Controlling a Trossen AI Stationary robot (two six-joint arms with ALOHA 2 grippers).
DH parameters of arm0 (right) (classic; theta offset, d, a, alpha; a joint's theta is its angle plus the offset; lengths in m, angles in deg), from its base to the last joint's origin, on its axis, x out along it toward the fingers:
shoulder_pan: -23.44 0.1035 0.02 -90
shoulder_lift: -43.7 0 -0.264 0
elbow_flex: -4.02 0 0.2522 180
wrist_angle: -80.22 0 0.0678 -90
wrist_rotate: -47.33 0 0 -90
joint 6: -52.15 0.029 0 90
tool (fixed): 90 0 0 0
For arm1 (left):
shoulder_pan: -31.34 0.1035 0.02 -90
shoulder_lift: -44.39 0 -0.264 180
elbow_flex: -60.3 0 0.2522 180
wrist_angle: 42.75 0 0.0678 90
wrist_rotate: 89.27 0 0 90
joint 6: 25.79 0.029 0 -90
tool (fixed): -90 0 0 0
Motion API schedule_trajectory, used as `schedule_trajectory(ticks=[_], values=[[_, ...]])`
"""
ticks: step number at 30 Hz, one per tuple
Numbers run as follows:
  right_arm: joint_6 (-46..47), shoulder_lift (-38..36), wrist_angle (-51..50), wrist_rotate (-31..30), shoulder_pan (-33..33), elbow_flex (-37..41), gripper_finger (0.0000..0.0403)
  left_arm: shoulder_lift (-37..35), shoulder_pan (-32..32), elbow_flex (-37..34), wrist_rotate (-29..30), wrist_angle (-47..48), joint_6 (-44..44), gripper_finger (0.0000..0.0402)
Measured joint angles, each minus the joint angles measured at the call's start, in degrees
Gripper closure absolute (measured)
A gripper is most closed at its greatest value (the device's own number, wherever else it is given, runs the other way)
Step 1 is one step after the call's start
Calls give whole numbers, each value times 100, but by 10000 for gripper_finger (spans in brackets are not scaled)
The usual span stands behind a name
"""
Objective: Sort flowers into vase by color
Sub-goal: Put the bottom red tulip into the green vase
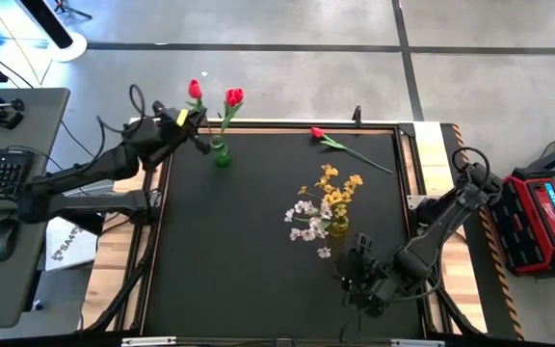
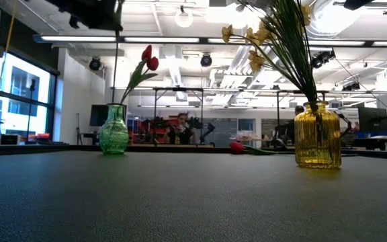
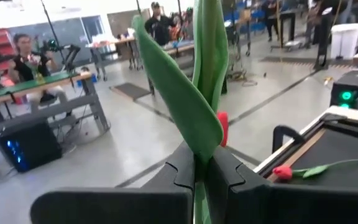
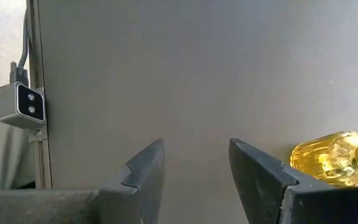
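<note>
At the far left corner of your desk (image 1: 258, 241), the left gripper (image 1: 197, 123) has its fingers (image 3: 182, 171) clenched on the green stem of a red tulip (image 1: 195, 90), holding it up just beside the green vase (image 1: 221, 152). That vase stands near the desk's far edge and already carries two other red tulips (image 1: 234, 96), their stems leaning out of the neck; the low view shows the green vase as ribbed glass with those blooms above it.

Further right, a fourth red tulip (image 1: 318, 133) lies flat on the desk near the far edge, stem trailing toward the right, well apart from both vases.

Toward the middle right you have the yellow vase (image 1: 339, 226), holding the yellow spray (image 1: 339, 188) and the white-pink spray (image 1: 306, 220) together, both fanning out to its left.

Near the front right, the right gripper (image 1: 356, 275) hovers low over bare desk with its fingers (image 4: 146, 167) released, nothing between them, the yellow vase just beside.
</note>
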Motion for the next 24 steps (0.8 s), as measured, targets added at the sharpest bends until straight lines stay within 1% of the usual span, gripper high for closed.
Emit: schedule_trajectory(ticks=[6,11,16,20,24], values=[[-16,0,0,-49,-2,0,238,473,445,0,-500,-119,-248,401],[-16,0,0,-254,-2,0,238,714,584,0,-525,-146,-257,401],[-18,0,0,-284,-2,0,238,831,674,0,-505,-4,-486,397],[-18,0,0,-289,-2,0,238,844,743,-1,-503,131,-690,374],[15,0,1,-302,-2,0,238,840,811,-1,-505,444,-827,333]])
